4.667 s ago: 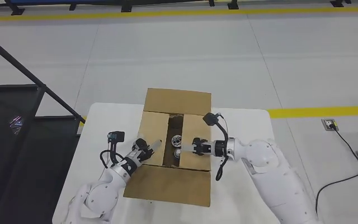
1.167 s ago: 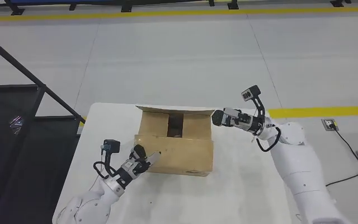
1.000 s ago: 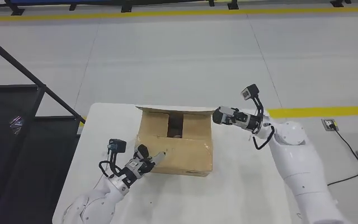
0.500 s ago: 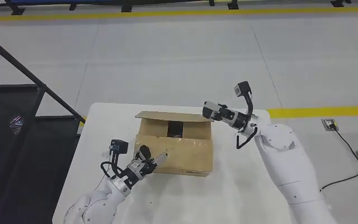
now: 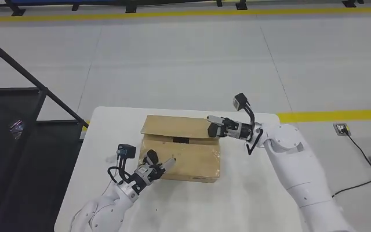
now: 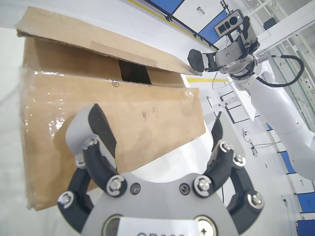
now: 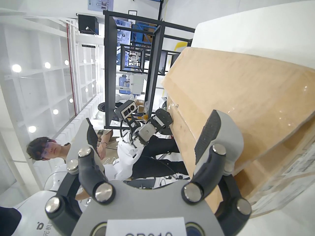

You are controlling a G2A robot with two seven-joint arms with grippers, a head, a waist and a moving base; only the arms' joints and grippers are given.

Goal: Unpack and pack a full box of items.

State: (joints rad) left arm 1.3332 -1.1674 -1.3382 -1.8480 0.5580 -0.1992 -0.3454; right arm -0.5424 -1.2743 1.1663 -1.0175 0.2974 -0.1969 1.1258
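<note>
Both my hands are at the box [image 5: 197, 168], which sits in the middle of the table [image 5: 255, 191]. My right gripper [image 5: 212, 126] is spread wide and holds nothing. One finger lies on top of the far flap [image 5: 174, 124] near its corner, and that flap is tipped down almost level over the opening.

My left gripper [image 5: 162, 160] is spread too, and empty, right up at the near flap [image 6: 73, 92], the taped one. From the wrist view I can't quite tell whether a finger touches the cardboard or just hovers beside it.

Between the two flaps there's a dark gap [image 6: 134, 73], and through it I can't make out anything of what's inside.

So where are we? Late on, by my reckoning: the things look to be in the box, and this is the closing-up. What's left, I'd say, is bringing both flaps flat so that the gap shuts. Whether the unpacking half is done, these views don't tell me.
</note>
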